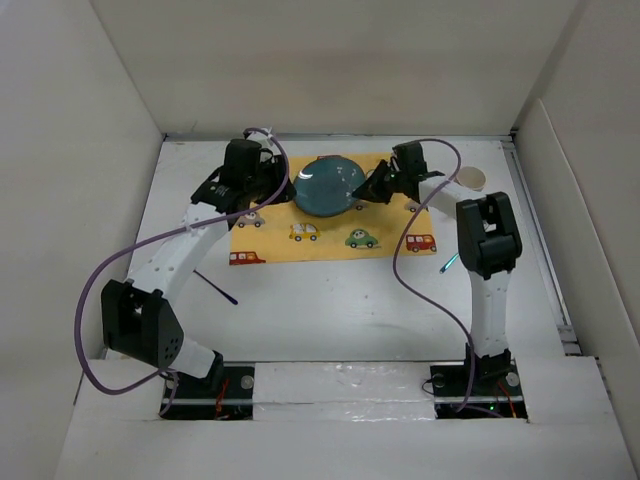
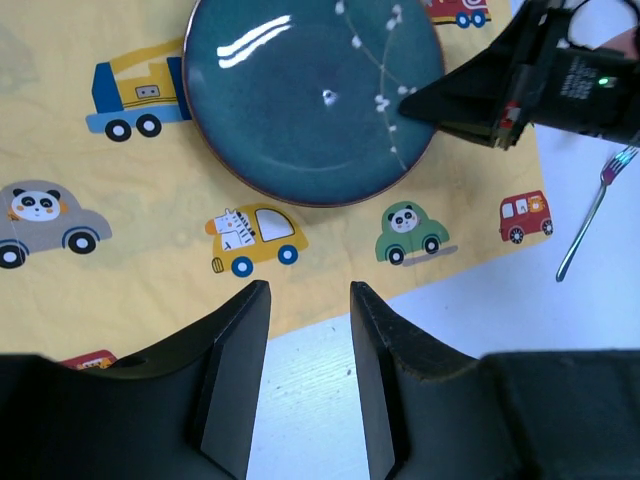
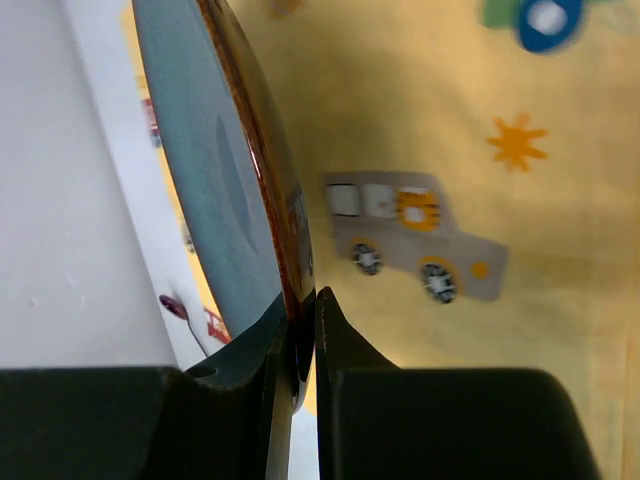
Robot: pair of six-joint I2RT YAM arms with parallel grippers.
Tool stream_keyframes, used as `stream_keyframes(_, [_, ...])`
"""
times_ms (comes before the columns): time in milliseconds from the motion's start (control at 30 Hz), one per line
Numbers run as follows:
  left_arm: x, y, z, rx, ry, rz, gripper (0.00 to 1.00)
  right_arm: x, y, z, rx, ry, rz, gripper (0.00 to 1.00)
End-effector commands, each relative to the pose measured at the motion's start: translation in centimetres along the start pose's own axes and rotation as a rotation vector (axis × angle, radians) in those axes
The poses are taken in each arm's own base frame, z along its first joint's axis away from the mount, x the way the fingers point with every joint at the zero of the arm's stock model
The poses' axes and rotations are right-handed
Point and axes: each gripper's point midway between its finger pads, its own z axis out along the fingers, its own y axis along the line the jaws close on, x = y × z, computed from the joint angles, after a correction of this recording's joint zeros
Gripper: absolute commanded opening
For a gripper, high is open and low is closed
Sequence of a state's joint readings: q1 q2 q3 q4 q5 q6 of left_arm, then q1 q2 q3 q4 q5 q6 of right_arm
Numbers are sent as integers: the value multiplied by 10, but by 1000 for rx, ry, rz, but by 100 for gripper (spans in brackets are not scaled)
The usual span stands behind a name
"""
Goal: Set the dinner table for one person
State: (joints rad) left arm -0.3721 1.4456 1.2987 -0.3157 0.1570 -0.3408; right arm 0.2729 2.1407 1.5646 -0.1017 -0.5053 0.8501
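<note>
We've got our right gripper [image 3: 300,322] pinched tight on the plate [image 2: 310,100] rim, probably to park it on the yellow mat [image 2: 120,230] at the far end of the table [image 1: 330,310], while our left gripper [image 2: 308,300] hangs partly open and empty just left of the plate, out of the way.

Left arm [image 1: 180,250] reaches forward, elbow bent outward; left hand [image 2: 308,290] hangs just left of the plate [image 1: 328,187], fingers parted, gripping nothing; right arm [image 1: 487,270] stretches forward, wrist turned inward; right hand [image 3: 298,315] pinches the plate's right rim, fingers tight on it.
</note>
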Motion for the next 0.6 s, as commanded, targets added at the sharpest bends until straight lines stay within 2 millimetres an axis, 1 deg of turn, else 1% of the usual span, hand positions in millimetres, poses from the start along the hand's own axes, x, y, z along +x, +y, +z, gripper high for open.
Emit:
stream_keyframes(0, [-13,-12,-10,49,-59,5,35,-13,78,-15,-240,-12,6,0])
stream_keyframes(33, [-10,-11,-9,50,-54,-1,35,-9,70,-11,-225,3,25,0])
stream_keyframes(67, [-9,-11,-7,50,-54,-1,35,-2,57,-5,-195,23,51,0])
stream_keyframes(133, [-7,-10,-4,51,-45,-4,35,4,43,-1,-153,36,78,14])
stream_keyframes(167, [-6,-10,-3,53,-42,-6,35,6,39,-3,-134,35,81,21])
stream_keyframes(200, [-5,-10,0,52,-38,-7,35,12,26,-3,-83,42,90,36])
stream_keyframes(233, [-5,-9,1,52,-35,-7,35,13,23,-5,-65,39,84,43])
stream_keyframes(267, [-6,-10,2,56,-37,-9,35,18,14,-6,-25,53,91,48])
stream_keyframes(300, [-6,-10,5,52,-34,-10,35,12,16,-16,13,23,35,57])
stream_keyframes(333, [-6,-10,5,52,-34,-10,35,18,10,-18,40,44,53,58])
stream_keyframes(367, [-7,-9,6,49,-36,-9,35,19,13,-23,48,50,59,62])
stream_keyframes(400, [-9,-9,7,44,-40,-7,35,4,14,-34,77,-4,-18,63])
stream_keyframes(433, [-13,-9,6,39,-48,-3,35,6,11,-42,114,3,-30,63])
stream_keyframes(467, [-13,-8,7,31,-44,-1,35,-5,4,-51,156,-38,-72,63])
stream_keyframes(500, [-16,-9,6,33,-51,7,35,-14,14,-68,155,-75,-103,59])
stream_keyframes(533, [-17,-9,7,31,-50,10,33,-21,9,-81,181,-97,-109,50])
stream_keyframes(567, [-15,-9,8,34,-41,11,31,-31,7,-93,202,-138,-135,25])
